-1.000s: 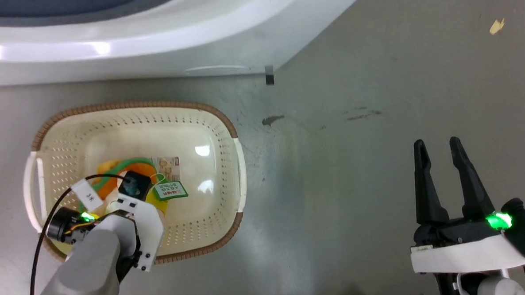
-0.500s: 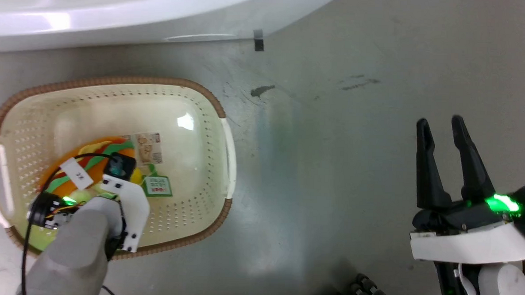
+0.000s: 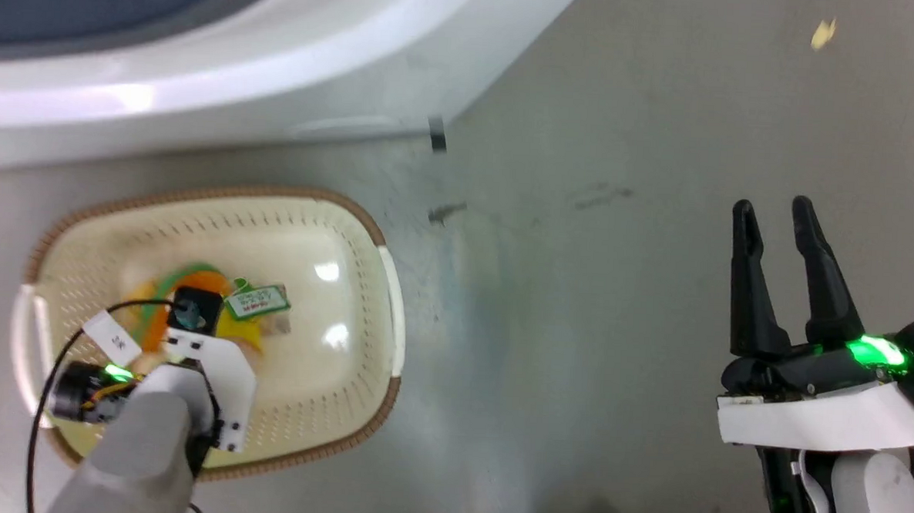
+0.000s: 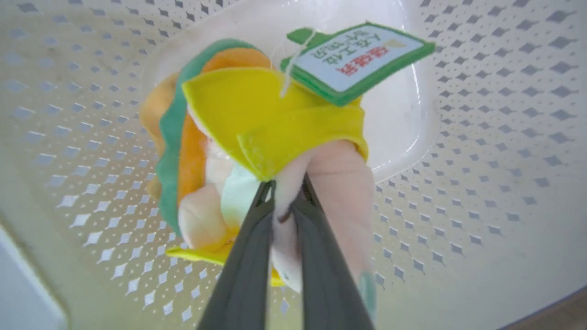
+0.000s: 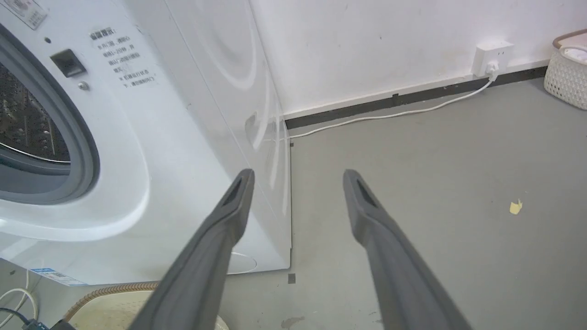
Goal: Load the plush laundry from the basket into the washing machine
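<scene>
The plush laundry, yellow, orange, green and peach-pink with a green tag, lies inside the cream basket. My left gripper is shut on its pale pink part, seen close in the left wrist view. From the head camera the plush laundry shows just beyond my left wrist, on the basket's floor. The white washing machine runs along the top, and its grey door seal and steel drum show beside my right gripper. My right gripper is open over the floor at the right, holding nothing.
Grey floor stretches between the basket and my right arm, with a dark stain and a yellow scrap. A white cable runs along the wall to a socket. Another white basket stands at the far right.
The head camera has shifted between frames. The plush now lies gripped on the basket floor, its tag swung up and over the bottom sticker. The right gripper looks unchanged.
</scene>
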Robot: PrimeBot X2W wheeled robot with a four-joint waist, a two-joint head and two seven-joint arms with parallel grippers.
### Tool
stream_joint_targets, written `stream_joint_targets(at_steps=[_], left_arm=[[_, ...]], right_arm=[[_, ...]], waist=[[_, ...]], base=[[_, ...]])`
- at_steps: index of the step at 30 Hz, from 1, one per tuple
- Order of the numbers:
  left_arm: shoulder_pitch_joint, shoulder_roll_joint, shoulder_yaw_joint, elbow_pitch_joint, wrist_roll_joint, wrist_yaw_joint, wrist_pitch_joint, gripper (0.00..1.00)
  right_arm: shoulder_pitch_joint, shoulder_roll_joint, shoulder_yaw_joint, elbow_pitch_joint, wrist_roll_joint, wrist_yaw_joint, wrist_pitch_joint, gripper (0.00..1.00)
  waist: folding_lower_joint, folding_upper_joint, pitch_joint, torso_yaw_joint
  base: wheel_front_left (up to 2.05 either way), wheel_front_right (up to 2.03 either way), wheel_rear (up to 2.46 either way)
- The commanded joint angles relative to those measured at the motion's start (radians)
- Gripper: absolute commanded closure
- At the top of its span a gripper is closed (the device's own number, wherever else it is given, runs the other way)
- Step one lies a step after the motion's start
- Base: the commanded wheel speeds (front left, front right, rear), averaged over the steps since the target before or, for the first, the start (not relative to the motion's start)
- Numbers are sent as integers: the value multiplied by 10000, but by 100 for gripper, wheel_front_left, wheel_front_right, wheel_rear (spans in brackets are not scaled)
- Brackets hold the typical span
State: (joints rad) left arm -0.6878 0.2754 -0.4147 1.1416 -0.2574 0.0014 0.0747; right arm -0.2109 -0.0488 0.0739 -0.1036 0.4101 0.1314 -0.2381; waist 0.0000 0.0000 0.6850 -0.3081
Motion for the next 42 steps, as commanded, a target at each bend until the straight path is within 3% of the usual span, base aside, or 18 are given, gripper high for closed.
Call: stream_joint_targets(at_steps=[1,8,12,17,18,20,21,22,23,24,33,37,42], left_arm=[[129,-148,-48,248,-197,-66,-270,100],[929,-879,391,508,-1283,-524,-2518,100],[1555,-1204,592,-40,-1653,-899,-3205,100],[2285,-1217,648,-1167,-1695,-1100,-3351,100],[2743,-1155,795,-2198,-1591,-1098,-3358,100],[3007,-1138,887,-2716,-1519,-1048,-3359,100],[3552,-1156,1185,-3818,-1454,-941,-3361,100],[3552,-1156,1185,-3818,-1454,-941,-3361,100],[4020,-1194,1503,-4983,-1287,-742,-3362,100],[4020,-1194,1503,-4983,-1287,-742,-3362,100],[5171,-1565,2800,-9234,-525,-335,-3363,100],[4612,-1402,3179,-9816,-404,-383,-3363,100],[2823,-543,3393,-9768,-71,-500,-2952,100]], right_arm=[[70,-13,-62,53,-38,-7,-117,0],[677,-14,-314,380,-527,-7,-237,0],[1088,-14,-489,536,-810,-7,-237,0],[1529,-14,-650,601,-1021,-7,-237,0],[1745,-14,-720,608,-1101,-7,-237,0],[1846,-14,-756,608,-1131,-7,-237,0],[1997,-14,-758,590,-1187,-7,-237,0],[1997,-14,-758,590,-1187,-7,-237,0],[2060,-14,-730,560,-1235,-7,-237,0],[2060,-14,-730,560,-1235,-7,-237,0],[2135,-14,-607,438,-1344,-7,-237,0],[1936,-14,-470,316,-1330,-7,-237,0],[1445,-14,-286,173,-1195,-7,-237,0]], waist=[[0,0,-947,326],[0,0,-2737,993],[0,0,-3697,1370],[0,0,-4456,1724],[0,0,-4769,1889],[0,0,-4916,1968],[0,0,-5066,2051],[0,0,-5066,2051],[0,0,-5155,2114],[0,0,-5155,2114],[0,0,-5037,2160],[0,0,-4439,2001],[0,0,-3247,1687]], base=[[0,0,0],[0,0,0],[0,0,0],[0,0,0],[0,0,0],[0,0,0],[0,0,0],[0,0,0],[0,0,0],[0,0,0],[0,0,0],[0,0,0],[0,0,0]])
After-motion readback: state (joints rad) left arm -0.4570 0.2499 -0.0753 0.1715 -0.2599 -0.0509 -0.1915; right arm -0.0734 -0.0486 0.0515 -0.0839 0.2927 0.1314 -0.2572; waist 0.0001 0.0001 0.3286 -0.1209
